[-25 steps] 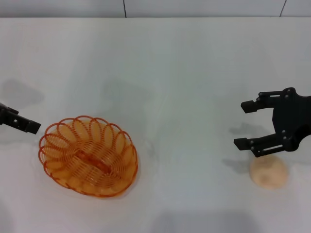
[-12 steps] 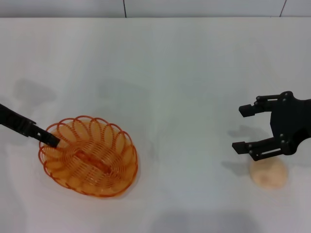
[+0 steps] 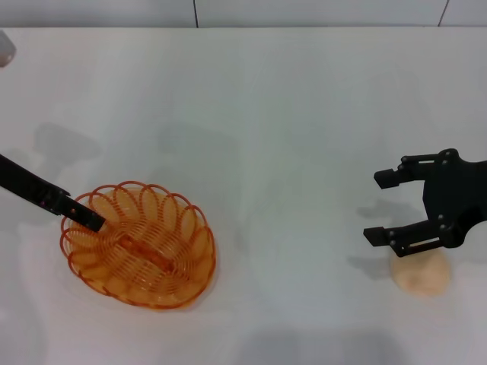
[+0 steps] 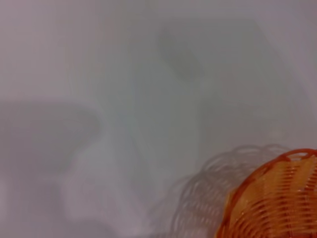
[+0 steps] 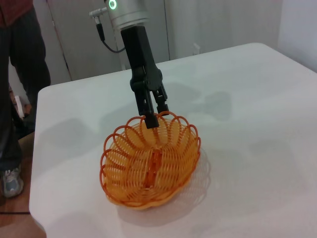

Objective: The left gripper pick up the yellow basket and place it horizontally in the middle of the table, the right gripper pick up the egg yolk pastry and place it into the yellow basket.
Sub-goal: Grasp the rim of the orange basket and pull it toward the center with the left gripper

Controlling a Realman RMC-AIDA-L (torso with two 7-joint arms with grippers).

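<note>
Left end effector (image 5: 154, 113) wide open astride yellow basket (image 3: 138, 243) rim, right end effector (image 3: 388, 207) wide above egg yolk pastry (image 3: 420, 274)

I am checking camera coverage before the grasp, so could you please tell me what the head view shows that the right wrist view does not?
Only the head view shows the egg yolk pastry and the right gripper, jaws open just above it. Only the right wrist view shows the left arm's silver section with its green ring light, and a bystander's legs. Both show the yellow basket on the white table, with the left gripper at its rim.
</note>
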